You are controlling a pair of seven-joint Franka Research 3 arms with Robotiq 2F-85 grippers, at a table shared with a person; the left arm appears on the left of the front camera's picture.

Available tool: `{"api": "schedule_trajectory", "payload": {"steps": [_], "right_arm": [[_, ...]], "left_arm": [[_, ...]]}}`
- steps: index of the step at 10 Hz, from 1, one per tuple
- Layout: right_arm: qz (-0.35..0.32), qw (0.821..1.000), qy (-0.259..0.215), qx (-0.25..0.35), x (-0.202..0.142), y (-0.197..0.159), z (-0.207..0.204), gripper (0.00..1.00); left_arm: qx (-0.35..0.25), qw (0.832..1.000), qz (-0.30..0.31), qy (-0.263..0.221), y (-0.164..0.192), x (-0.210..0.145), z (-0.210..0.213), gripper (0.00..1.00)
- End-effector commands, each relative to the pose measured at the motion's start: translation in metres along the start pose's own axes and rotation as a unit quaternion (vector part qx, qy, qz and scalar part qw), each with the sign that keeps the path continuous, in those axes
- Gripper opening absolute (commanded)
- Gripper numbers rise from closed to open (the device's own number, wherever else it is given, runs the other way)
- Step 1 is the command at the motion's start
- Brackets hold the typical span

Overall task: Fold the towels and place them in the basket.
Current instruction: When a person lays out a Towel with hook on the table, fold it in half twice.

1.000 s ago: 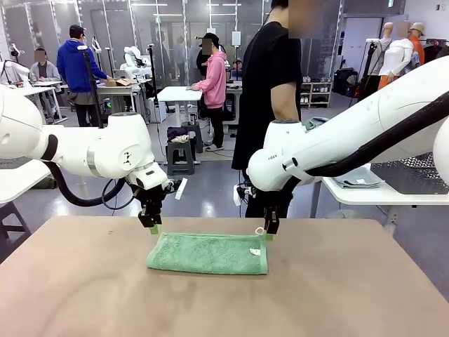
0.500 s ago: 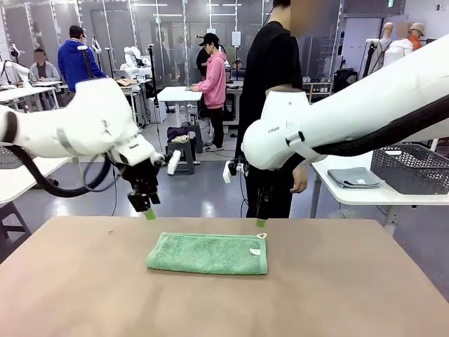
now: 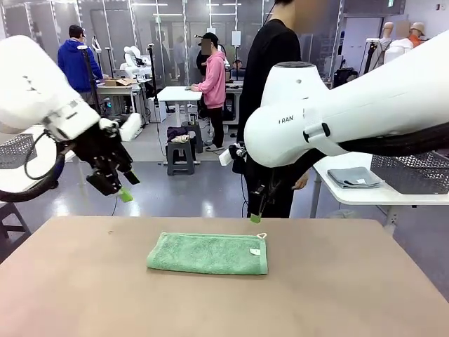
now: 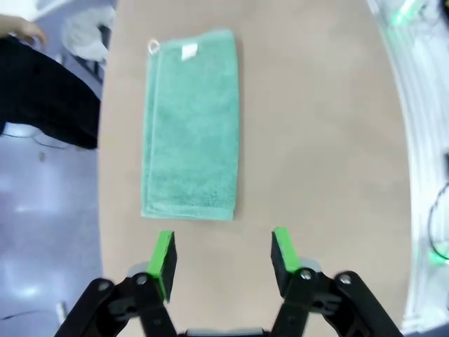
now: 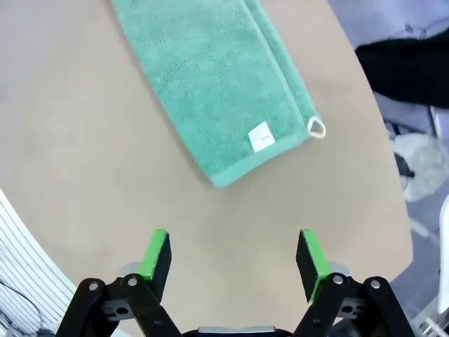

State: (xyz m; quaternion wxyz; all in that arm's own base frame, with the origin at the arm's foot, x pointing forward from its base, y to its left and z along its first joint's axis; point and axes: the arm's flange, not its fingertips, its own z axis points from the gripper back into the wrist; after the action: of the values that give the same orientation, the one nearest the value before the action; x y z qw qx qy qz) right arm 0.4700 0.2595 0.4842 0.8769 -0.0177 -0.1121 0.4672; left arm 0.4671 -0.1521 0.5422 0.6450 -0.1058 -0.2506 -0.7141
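One mint-green towel (image 3: 208,253) lies folded flat in the middle of the brown table (image 3: 84,295), its white loop (image 3: 262,236) at the far right corner. The same towel (image 4: 191,121) appears in the left wrist view and again (image 5: 210,77) in the right wrist view. My left gripper (image 3: 121,188) hangs open high above the table's far left, well away from the towel; its jaws (image 4: 223,256) hold nothing. My right gripper (image 3: 257,210) is open above the towel's loop corner, its jaws (image 5: 233,258) empty. The basket (image 3: 414,170) stands on a side table at the right.
A person in black (image 3: 277,105) stands at the table's far edge, just behind my right gripper. Folded grey cloths (image 3: 358,177) lie on the white side table beside the basket. Bare tabletop lies all round the towel.
Both grippers have lifted off the towel's far corners. The left one swung up and away to the left; the right one rose a little. The towel stayed folded in place.
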Motion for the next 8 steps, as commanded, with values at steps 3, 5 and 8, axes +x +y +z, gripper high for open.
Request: {"api": "schedule_trajectory", "payload": {"steps": [3, 5, 8], "right_arm": [[0.0, 1.0, 0.0, 0.0, 0.0, 0.0, 0.0, 0.9], [0.0, 1.0, 0.0, 0.0, 0.0, 0.0, 0.0, 0.9], [-0.094, 0.995, -0.001, -0.021, -0.001, 0.008, -0.003, 0.9]], "left_arm": [[0.022, 0.989, 0.032, -0.14, -0.017, -0.064, 0.012, 0.69], [0.017, 0.981, 0.052, -0.188, -0.015, -0.097, 0.012, 0.69], [0.0, 0.973, 0.074, -0.221, -0.011, -0.128, 0.004, 0.69]]}}
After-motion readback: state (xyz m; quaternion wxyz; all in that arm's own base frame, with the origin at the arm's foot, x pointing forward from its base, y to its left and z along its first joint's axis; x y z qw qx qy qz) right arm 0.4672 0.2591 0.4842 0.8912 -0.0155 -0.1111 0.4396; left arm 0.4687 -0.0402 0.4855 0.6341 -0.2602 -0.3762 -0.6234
